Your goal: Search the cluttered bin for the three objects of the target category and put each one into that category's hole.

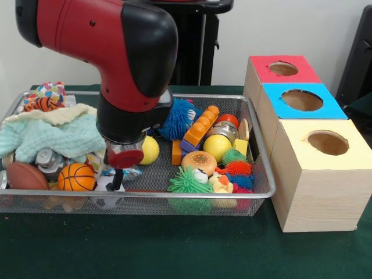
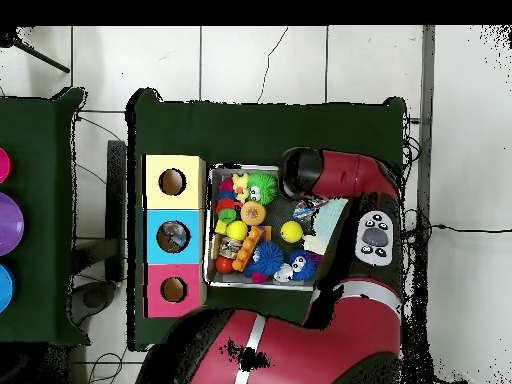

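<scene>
- Silver wire mesh forms the bin (image 1: 264,174), which is set on the green-covered bench (image 1: 174,250) with its long axis running side to side in the front view.
- In the overhead view the bin (image 2: 211,225) is seen with its long axis running side to side in the picture, just beside a row of three boxes.
- One wrinkly, see-through plastic item (image 1: 129,172) is glimpsed low in the bin, directly under the arm's wrist; its outline and the way it points cannot be made out, since most of it is hidden.
- The other clear items cannot be picked out among the clutter.
- The red and black arm (image 1: 116,52) is lowered into the left half of the bin in the front view.
- The end effector (image 1: 116,179) is seen as a dark stem just above a black-and-white ball (image 1: 104,186); whether it is spread or pressed together cannot be told.
- A basketball (image 1: 76,176), a football (image 1: 26,176), a pale green cloth (image 1: 52,136), a yellow ball (image 1: 150,150), a blue spiky ball (image 1: 177,119) and a green spiky ball (image 1: 187,181) are spread around it.
- The boxes are topped red (image 1: 283,70), blue (image 1: 302,100) and yellow (image 1: 328,145), each with a round hole.
</scene>
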`<control>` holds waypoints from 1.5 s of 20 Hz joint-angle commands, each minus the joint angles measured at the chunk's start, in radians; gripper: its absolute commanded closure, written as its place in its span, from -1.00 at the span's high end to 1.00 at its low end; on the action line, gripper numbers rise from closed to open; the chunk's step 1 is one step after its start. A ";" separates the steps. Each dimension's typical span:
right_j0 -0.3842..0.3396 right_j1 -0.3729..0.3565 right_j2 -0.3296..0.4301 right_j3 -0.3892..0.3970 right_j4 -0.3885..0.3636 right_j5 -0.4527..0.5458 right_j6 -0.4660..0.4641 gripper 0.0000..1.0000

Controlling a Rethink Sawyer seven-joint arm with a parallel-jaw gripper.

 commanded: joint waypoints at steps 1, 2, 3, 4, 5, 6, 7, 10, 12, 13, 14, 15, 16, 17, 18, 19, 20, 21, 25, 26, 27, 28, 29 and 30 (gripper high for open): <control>-0.024 0.047 0.112 0.019 0.034 -0.054 -0.006 1.00; -0.021 0.045 0.112 0.025 0.039 -0.054 0.001 1.00; -0.018 0.043 0.112 0.031 0.043 -0.055 0.008 1.00; -0.013 0.039 0.108 0.036 0.046 -0.052 0.017 1.00; -0.011 0.037 0.107 0.039 0.050 -0.049 0.019 1.00; -0.009 0.036 0.106 0.040 0.052 -0.046 0.018 1.00; -0.007 0.035 0.105 0.042 0.054 -0.044 0.020 1.00; 0.009 0.018 0.100 0.054 0.070 -0.015 0.040 1.00; 0.028 0.001 0.091 0.065 0.085 0.013 0.069 1.00; 0.034 -0.003 0.087 0.068 0.089 0.020 0.076 1.00; 0.037 -0.005 0.085 0.068 0.093 0.026 0.076 1.00; 0.039 -0.007 0.083 0.068 0.096 0.032 0.076 1.00; 0.036 -0.004 0.084 0.069 0.099 0.026 0.071 1.00; 0.035 -0.002 0.083 0.069 0.101 0.022 0.067 1.00; 0.034 -0.001 0.084 0.071 0.104 0.019 0.063 1.00; 0.034 0.000 0.084 0.073 0.107 0.018 0.063 1.00; 0.031 0.003 0.087 0.079 0.111 0.005 0.059 1.00; 0.031 0.006 0.086 0.080 0.111 -0.001 0.057 1.00; 0.025 0.018 0.087 0.096 0.119 -0.029 0.055 1.00; 0.027 0.024 0.079 0.097 0.113 -0.039 0.059 1.00; 0.028 0.028 0.074 0.097 0.111 -0.042 0.059 1.00; 0.028 0.034 0.069 0.097 0.104 -0.052 0.058 1.00; 0.027 0.038 0.068 0.097 0.102 -0.056 0.055 1.00; 0.022 0.045 0.070 0.096 0.099 -0.067 0.050 1.00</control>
